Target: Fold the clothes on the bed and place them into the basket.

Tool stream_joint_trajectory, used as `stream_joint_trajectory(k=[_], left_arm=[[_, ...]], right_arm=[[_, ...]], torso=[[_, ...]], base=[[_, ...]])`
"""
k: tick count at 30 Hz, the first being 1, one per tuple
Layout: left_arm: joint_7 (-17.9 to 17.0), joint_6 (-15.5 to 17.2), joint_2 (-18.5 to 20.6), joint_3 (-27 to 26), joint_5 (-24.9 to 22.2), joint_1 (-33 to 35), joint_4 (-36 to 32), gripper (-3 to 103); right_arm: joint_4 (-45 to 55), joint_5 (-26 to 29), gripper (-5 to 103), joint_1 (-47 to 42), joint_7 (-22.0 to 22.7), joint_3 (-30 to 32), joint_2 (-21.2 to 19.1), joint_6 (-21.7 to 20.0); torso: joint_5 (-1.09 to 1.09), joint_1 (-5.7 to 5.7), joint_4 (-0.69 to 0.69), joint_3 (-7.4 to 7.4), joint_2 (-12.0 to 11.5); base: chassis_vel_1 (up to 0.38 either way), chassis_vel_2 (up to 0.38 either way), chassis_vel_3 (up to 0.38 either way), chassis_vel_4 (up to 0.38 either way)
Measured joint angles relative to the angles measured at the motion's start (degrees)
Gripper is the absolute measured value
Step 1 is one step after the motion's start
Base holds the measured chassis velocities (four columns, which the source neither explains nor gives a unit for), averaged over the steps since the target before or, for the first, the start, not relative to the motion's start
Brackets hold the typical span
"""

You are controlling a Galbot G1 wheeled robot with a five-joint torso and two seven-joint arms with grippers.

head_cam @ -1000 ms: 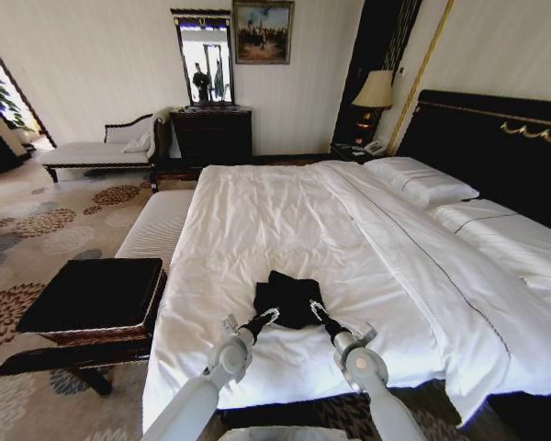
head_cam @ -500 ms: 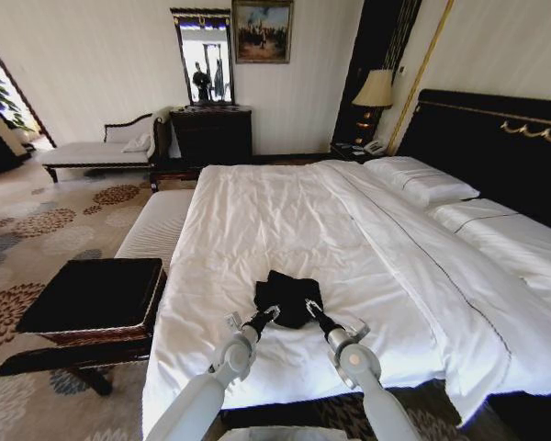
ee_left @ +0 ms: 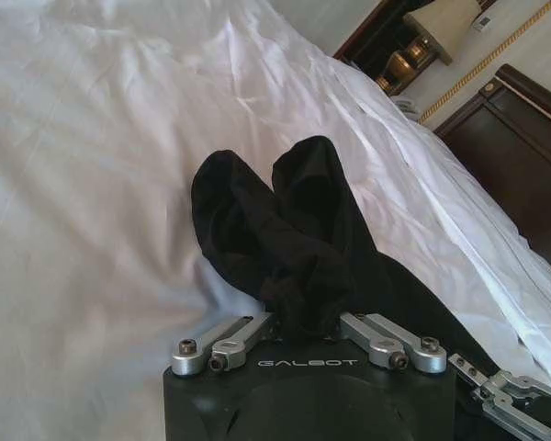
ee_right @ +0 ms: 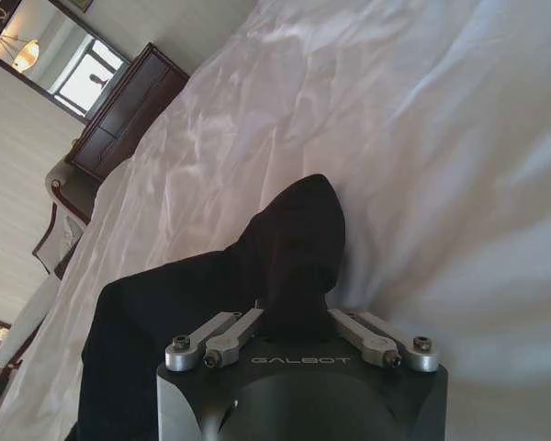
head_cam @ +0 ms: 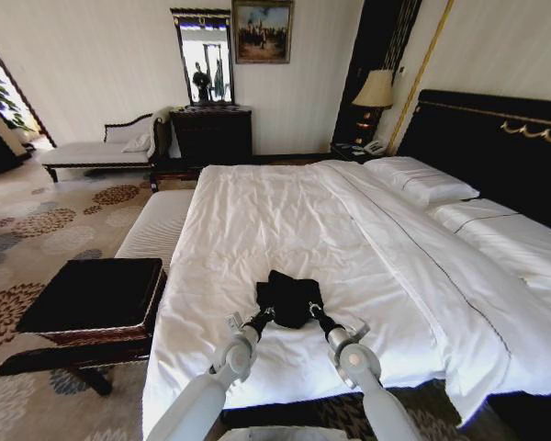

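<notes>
Pale walls carry a framed painting (head_cam: 263, 31) beside a mirror (head_cam: 205, 59) above a dark dresser (head_cam: 212, 134). An unlit lamp (head_cam: 375, 91) stands nearby. A white chaise (head_cam: 96, 150) sits on patterned carpet (head_cam: 37, 230).

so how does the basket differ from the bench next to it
The basket has a flat black top and stands nearer the robot; the bench has a white cushion, is longer and narrower, and lies farther along the bed. Both stand on the bed's left.

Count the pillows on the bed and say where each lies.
2: one pillow at the headboard end of the bed, the second pillow beside it, nearer the right edge. Others may be hidden.
</notes>
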Motion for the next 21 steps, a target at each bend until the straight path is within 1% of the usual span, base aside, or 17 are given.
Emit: stream_joint_trajectory(k=[1,2,5,6,7,8,10,12,15,16,20,21], left_arm=[[0.0,0.0,0.0,0.0,0.0,0.0,0.0,9],[0.16,-0.09,0.25,0.0,0.43,0.12,-0.34,9],[0.67,-0.67,1.44,0.09,2.43,0.51,-2.6,9],[0.67,-0.67,1.44,0.09,2.43,0.51,-2.6,9],[0.73,-0.76,1.67,0.13,2.76,0.52,-2.99,9],[0.94,-1.03,2.23,0.26,3.54,0.49,-4.08,9],[1.26,-1.28,3.15,0.44,4.59,0.32,-5.49,9],[1.48,-1.38,3.62,0.52,5.23,0.23,-6.11,9],[2.04,-1.73,5.4,0.8,8.36,0.19,-8.07,9],[2.04,-1.73,5.4,0.8,8.36,0.19,-8.07,9],[1.64,-1.75,6.78,0.91,11.37,-0.84,-8.5,9],[1.64,-1.75,6.78,0.91,11.37,-0.84,-8.5,9]], right_arm=[[0.0,0.0,10,0.0,0.0,0.0,0.0,0.0],[0.12,-1.37,10,-0.14,-0.27,-0.11,-0.02,0.27],[1.37,-9.58,10,-1.02,-1.83,-0.91,-0.72,2.57],[1.37,-9.58,10,-1.02,-1.83,-0.91,-0.72,2.57],[1.65,-11.26,10,-1.17,-2.04,-1.11,-0.9,2.94],[2.21,-15.44,10,-1.44,-2.4,-1.56,-1.28,3.85],[3.47,-19.4,10,-1.75,-2.54,-1.94,-1.47,4.68],[4.08,-20.3,10,-1.85,-2.54,-1.97,-1.5,4.79],[5.89,-23.74,10,-1.92,-2.54,-2.18,-1.73,5.38],[5.89,-23.74,10,-1.92,-2.54,-2.18,-1.73,5.38],[6.07,-27.44,10,0.33,-2.12,-3.81,-1.54,6.28],[6.07,-27.44,10,0.33,-2.12,-3.81,-1.54,6.28]], torso=[[0.0,0.0,0.0,0.0,0.0],[0.0,0.0,0.0,0.0,0.0],[0.0,0.0,0.0,0.0,0.0],[0.0,0.0,0.0,0.0,0.0],[0.0,0.0,0.01,0.0,0.0],[0.0,0.0,0.0,0.0,0.0],[0.0,0.0,0.0,0.0,0.0],[0.01,0.0,0.0,0.0,0.0],[0.0,0.0,0.0,0.0,0.0],[0.0,0.0,0.0,0.0,0.0],[0.0,0.0,0.01,-0.01,0.0],[0.0,0.0,0.01,-0.01,0.0]], base=[[0.0,0.0,0.0,0.0],[0.0,0.0,0.0,0.0],[0.0,0.0,0.0,0.0],[0.0,0.0,0.0,0.0],[0.0,0.0,0.0,0.0],[0.0,0.0,0.0,0.0],[0.0,0.0,0.0,0.0],[0.0,0.0,0.0,0.0],[0.0,0.0,0.0,0.0],[0.0,0.0,0.0,0.0],[0.0,0.0,0.0,0.0],[0.0,0.0,0.0,0.0]])
